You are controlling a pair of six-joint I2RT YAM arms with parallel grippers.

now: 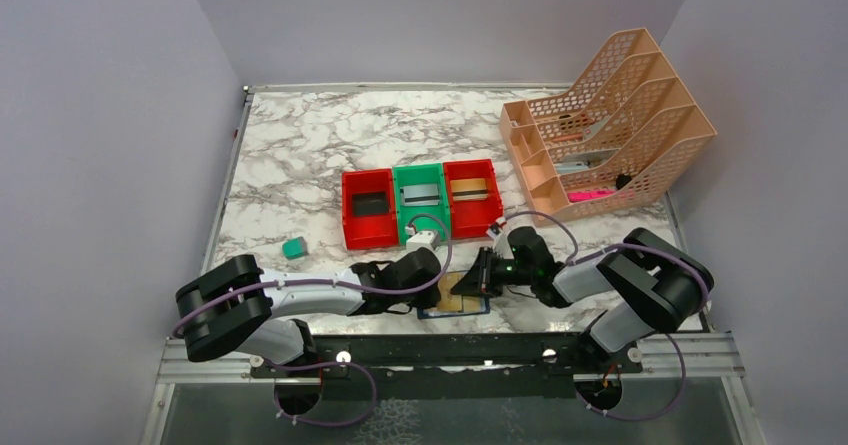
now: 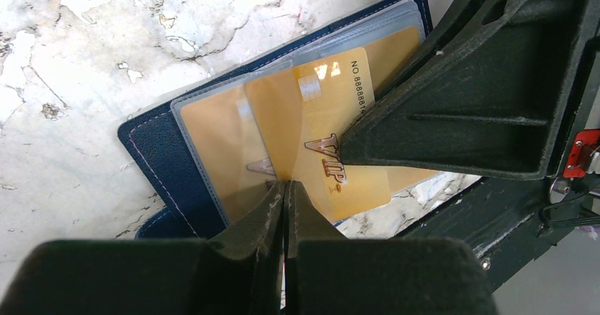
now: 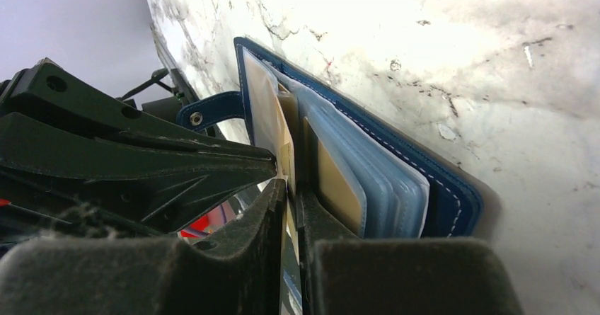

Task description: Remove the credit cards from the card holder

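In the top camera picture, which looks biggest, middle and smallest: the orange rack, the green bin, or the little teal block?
Biggest to smallest:
1. orange rack
2. green bin
3. teal block

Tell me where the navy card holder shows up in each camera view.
Top external: card holder low centre, near the table's front edge, mostly covered.
Left wrist: card holder centre, lying open, navy cover at left.
Right wrist: card holder centre, seen edge-on, sleeves fanned.
Shared landmark: the marble table beneath it.

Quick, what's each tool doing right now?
Left tool: closed, fingertips against the gold card.
Right tool: closed on the gold card.
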